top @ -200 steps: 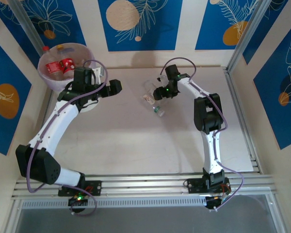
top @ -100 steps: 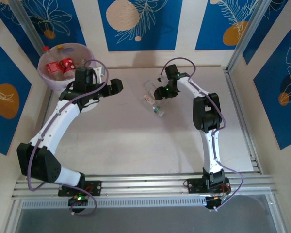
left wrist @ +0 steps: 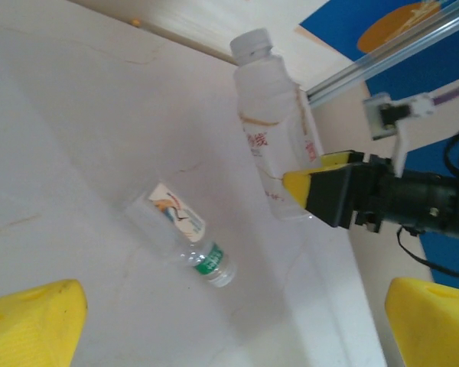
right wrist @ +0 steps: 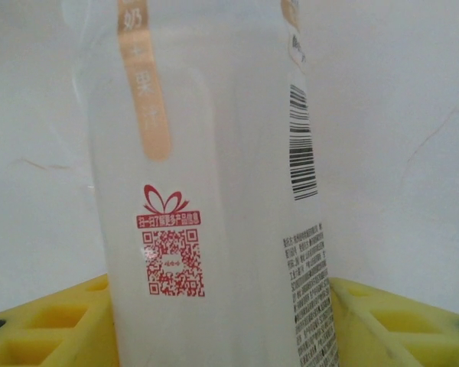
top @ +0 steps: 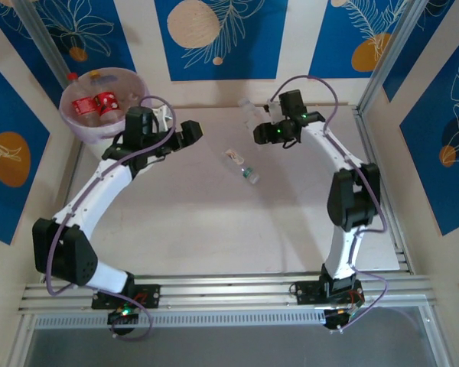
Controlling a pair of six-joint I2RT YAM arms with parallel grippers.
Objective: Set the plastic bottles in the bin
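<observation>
in the clenched grasp of the right end effector (right wrist: 218,325) — a milky white bottle (left wrist: 269,138); left end effector (left wrist: 233,321) wide open

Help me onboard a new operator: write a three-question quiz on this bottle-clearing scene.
1. True or false: the left gripper holds a bottle.
2. What is the right gripper shut on? A) the white bottle B) a red can C) nothing
3. Where does the green-capped bottle lie?

Key
1. False: it is open and empty.
2. A
3. On the table between the two arms, outside the bin.
</observation>
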